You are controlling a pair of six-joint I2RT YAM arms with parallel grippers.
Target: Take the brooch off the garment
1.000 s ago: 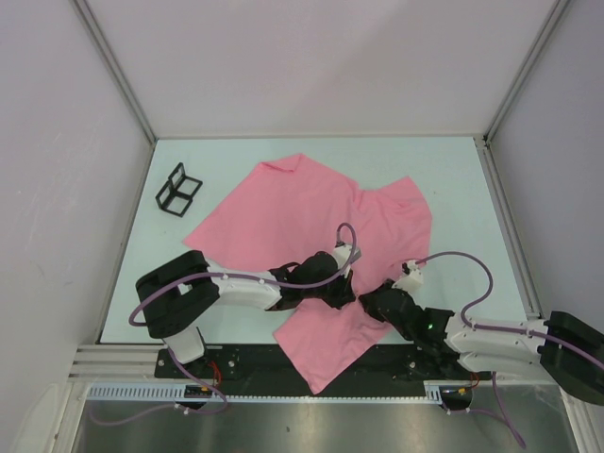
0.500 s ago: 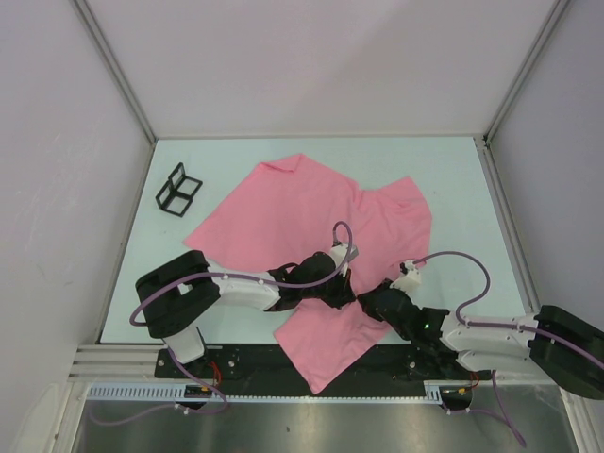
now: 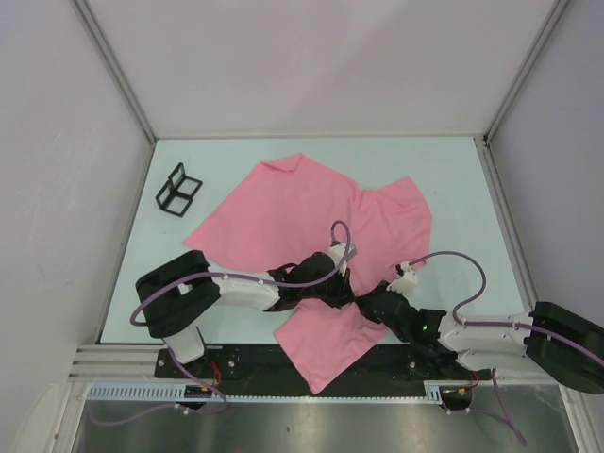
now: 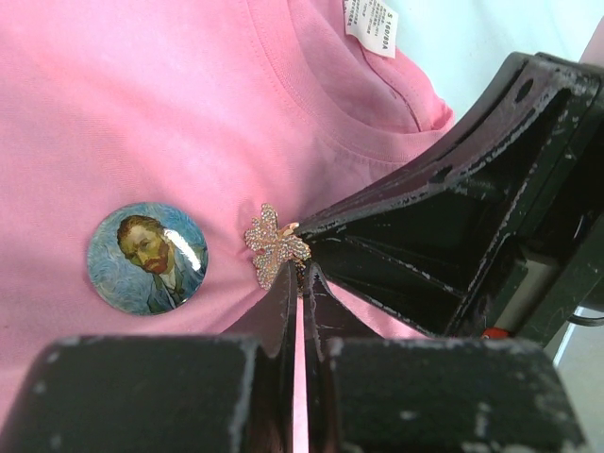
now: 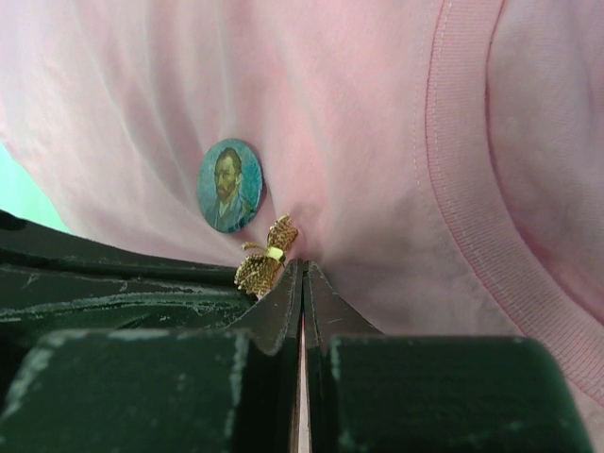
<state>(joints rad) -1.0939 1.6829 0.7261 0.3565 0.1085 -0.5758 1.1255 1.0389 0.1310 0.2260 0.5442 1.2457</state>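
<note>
The pink T-shirt lies spread on the table. A small gold rhinestone bow brooch is pinned to it near the collar, and it also shows in the right wrist view. My left gripper is shut, with its tips pinching the brooch's lower edge. My right gripper is shut on a pucker of the shirt cloth right beside the brooch. In the top view the two grippers meet tip to tip, left and right, and they hide the brooch.
A round portrait badge sits on the shirt just beside the brooch, also seen in the right wrist view. A white label hangs inside the collar. A black wire frame stands at the table's far left.
My right arm has slid a little to the left, bringing its gripper up against the left gripper. The left arm and the shirt have barely moved.
</note>
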